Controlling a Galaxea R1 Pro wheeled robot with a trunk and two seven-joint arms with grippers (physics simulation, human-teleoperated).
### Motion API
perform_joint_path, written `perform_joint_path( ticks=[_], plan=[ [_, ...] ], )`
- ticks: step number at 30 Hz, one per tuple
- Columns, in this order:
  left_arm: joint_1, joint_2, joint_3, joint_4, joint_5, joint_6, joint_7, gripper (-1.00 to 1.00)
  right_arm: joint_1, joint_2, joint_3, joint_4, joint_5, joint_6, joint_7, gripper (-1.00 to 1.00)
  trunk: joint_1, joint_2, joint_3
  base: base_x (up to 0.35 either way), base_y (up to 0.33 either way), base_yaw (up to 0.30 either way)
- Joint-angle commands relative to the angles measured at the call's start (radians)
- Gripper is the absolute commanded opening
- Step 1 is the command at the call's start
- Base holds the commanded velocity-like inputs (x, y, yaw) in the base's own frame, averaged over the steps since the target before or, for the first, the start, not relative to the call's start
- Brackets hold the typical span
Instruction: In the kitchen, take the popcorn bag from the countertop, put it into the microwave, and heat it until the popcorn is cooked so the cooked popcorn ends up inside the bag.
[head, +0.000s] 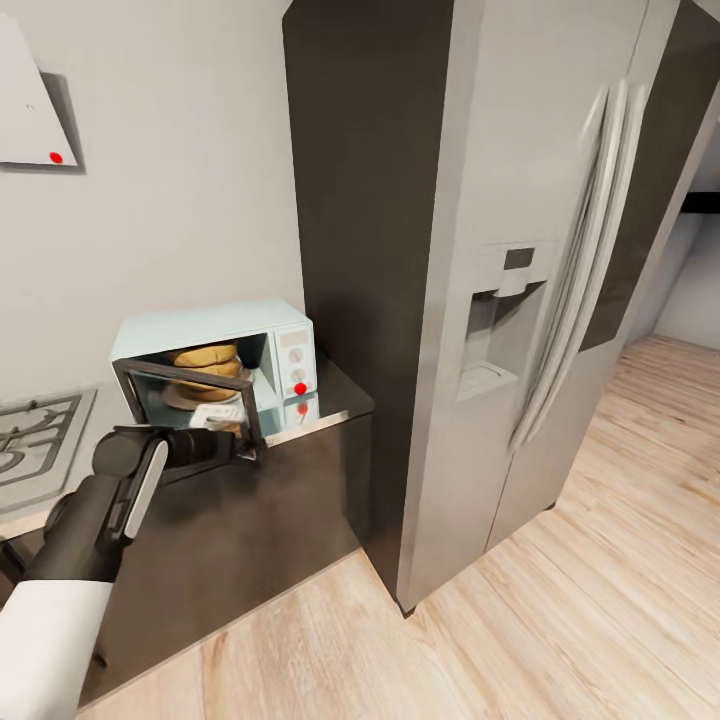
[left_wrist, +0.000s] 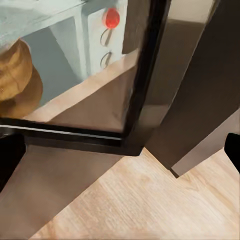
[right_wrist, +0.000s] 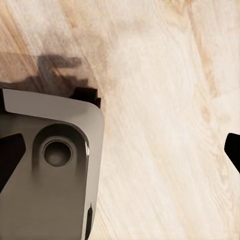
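The popcorn bag (head: 207, 371) is seen inside the microwave (head: 215, 365), resting on a pale plate-like disc on the oven floor. It sits upright, squat and wider than tall, its long axis lying across the cavity, parallel to the door opening. In the left wrist view a golden-brown part of the popcorn bag (left_wrist: 17, 82) is visible through the glass of the door.

The microwave door (head: 190, 400) is swung partly open, its dark frame standing out toward the robot. The left gripper (head: 240, 447) is held at the lower outer corner of that door; in the left wrist view only the dark tips of its fingers (left_wrist: 9, 155) are seen at the two sides of the picture, wide apart, with the door frame between them, and nothing is clasped. Whether the door is touched cannot be told. The right gripper (right_wrist: 120, 150) is seen pointing down at the floor, its fingers spread wide and holding nothing.

The microwave stands on a shiny steel countertop (head: 335, 395) over dark brown cabinet fronts, just beside a tall grey refrigerator (head: 520, 260). A gas hob (head: 35, 440) lies further along the worktop. The walls are grey and the wood floor (head: 560, 620) is pale.

One microwave, one bag, one refrigerator and one hob are counted. Two white knobs and one red dot (head: 299, 388) are seen on the microwave panel.
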Motion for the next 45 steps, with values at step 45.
perform_joint_path(
  ticks=[45],
  plan=[
    [-0.001, -0.006, 0.020, 0.000, -0.007, -0.008, 0.002, 1.00, -0.002, -0.001, -0.009, 0.003, 0.008, -0.004, 0.001, 1.00, 0.000, -0.001, -0.001, 0.155, 0.000, 0.000]
  ],
)
